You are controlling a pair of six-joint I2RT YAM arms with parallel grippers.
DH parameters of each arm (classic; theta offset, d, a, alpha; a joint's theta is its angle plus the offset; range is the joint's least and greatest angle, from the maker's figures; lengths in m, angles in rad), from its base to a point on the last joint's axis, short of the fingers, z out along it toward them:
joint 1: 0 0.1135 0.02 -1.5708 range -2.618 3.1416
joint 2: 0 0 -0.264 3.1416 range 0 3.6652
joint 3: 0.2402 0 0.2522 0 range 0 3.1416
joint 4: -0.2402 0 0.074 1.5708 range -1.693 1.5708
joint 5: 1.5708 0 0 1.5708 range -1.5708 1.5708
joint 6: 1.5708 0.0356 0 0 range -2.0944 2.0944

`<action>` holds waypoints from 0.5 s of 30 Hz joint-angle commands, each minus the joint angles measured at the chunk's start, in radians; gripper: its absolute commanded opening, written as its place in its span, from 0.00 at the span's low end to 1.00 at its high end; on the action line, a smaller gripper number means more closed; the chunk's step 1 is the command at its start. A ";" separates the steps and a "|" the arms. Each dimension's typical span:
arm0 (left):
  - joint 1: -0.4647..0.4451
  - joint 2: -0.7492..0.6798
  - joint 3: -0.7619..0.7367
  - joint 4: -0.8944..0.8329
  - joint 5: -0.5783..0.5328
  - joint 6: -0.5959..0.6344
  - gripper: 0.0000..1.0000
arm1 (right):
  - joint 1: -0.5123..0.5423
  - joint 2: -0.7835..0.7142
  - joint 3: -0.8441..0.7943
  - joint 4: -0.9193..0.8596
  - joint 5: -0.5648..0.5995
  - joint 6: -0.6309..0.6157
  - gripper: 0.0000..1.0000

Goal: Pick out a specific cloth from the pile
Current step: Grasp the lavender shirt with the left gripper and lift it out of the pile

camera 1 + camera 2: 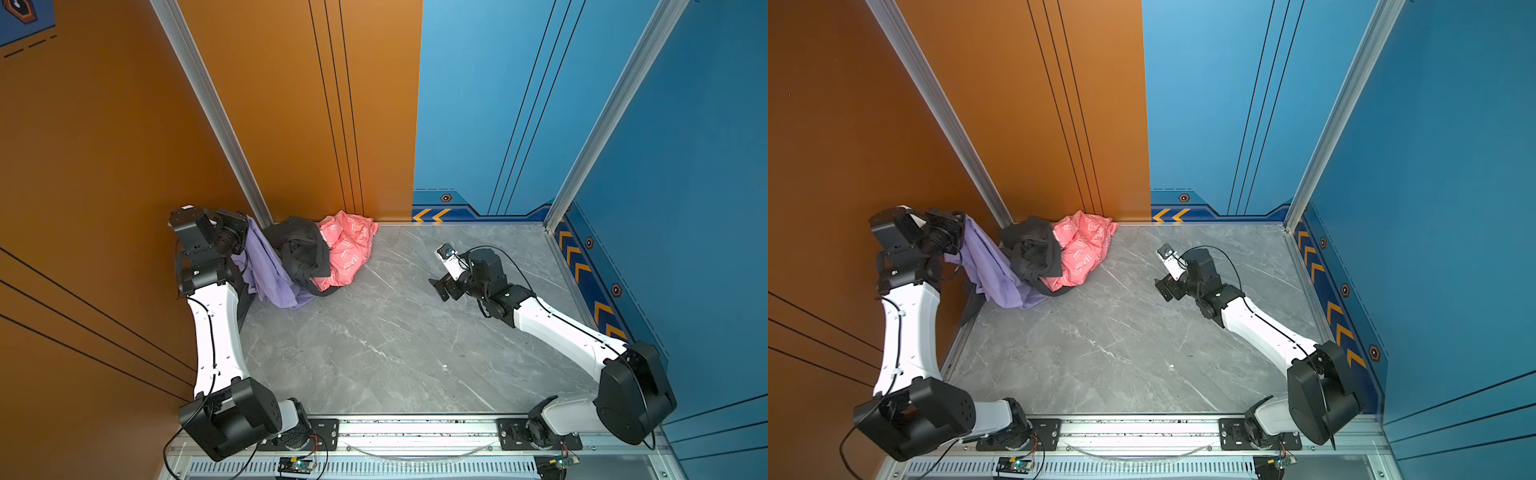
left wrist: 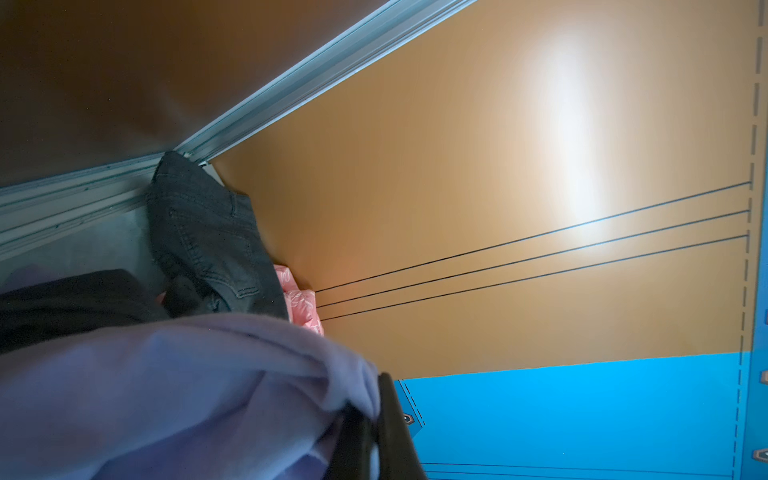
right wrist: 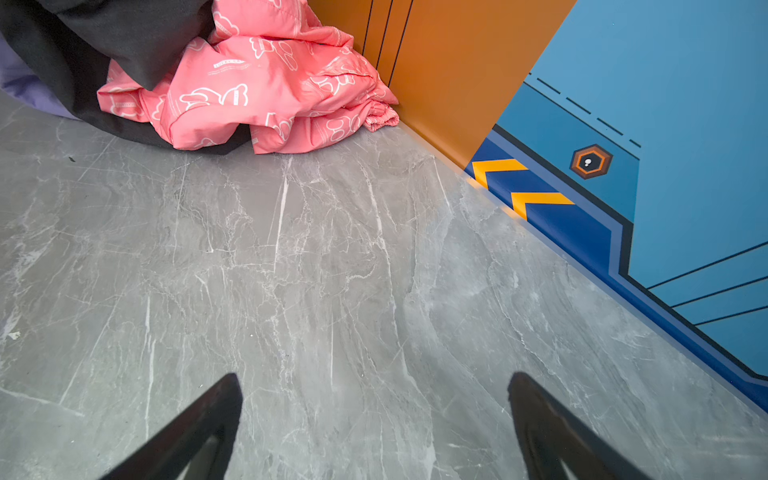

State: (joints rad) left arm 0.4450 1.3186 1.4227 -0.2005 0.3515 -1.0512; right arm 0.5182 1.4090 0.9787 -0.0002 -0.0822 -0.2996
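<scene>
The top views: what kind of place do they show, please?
Probably a robot test cell: a left arm and a right arm mounted on a metal rail, a marble-look tabletop, and an orange wall and a blue wall around it.

Access: far-left corner blocked, remainder open.
The pile [image 1: 299,249] fills the corner against the orange wall [image 1: 291,124]; the surface [image 1: 395,340] lies bare elsewhere.

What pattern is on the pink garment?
The pink garment bears white outline prints; the right wrist view shows it best.
</scene>
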 commanded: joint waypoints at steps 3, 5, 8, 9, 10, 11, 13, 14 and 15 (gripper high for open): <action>-0.033 -0.018 0.133 0.051 0.002 0.111 0.00 | 0.008 0.021 0.025 0.012 0.012 -0.015 1.00; -0.052 -0.010 0.183 0.040 -0.004 0.143 0.00 | 0.008 0.027 0.032 0.012 0.010 -0.016 1.00; -0.093 0.012 0.266 0.022 -0.006 0.193 0.00 | 0.008 0.035 0.044 0.012 0.010 -0.015 1.00; -0.112 0.021 0.294 0.021 -0.006 0.211 0.00 | 0.009 0.038 0.047 0.013 0.011 -0.016 1.00; -0.132 0.031 0.322 0.021 -0.007 0.228 0.00 | 0.009 0.038 0.050 0.014 0.011 -0.014 1.00; -0.149 0.043 0.349 -0.012 -0.007 0.245 0.00 | 0.009 0.038 0.052 0.017 0.015 -0.012 1.00; -0.192 0.066 0.411 -0.044 -0.005 0.285 0.00 | 0.009 0.036 0.058 0.029 0.032 0.003 1.00; -0.213 0.080 0.438 -0.059 -0.003 0.304 0.00 | 0.009 0.035 0.061 0.036 0.039 0.013 1.00; -0.236 0.093 0.465 -0.075 -0.004 0.325 0.00 | 0.009 0.033 0.064 0.042 0.047 0.024 1.00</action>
State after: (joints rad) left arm 0.2459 1.3933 1.8160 -0.2749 0.3428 -0.8268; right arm 0.5182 1.4422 1.0092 0.0051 -0.0700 -0.2951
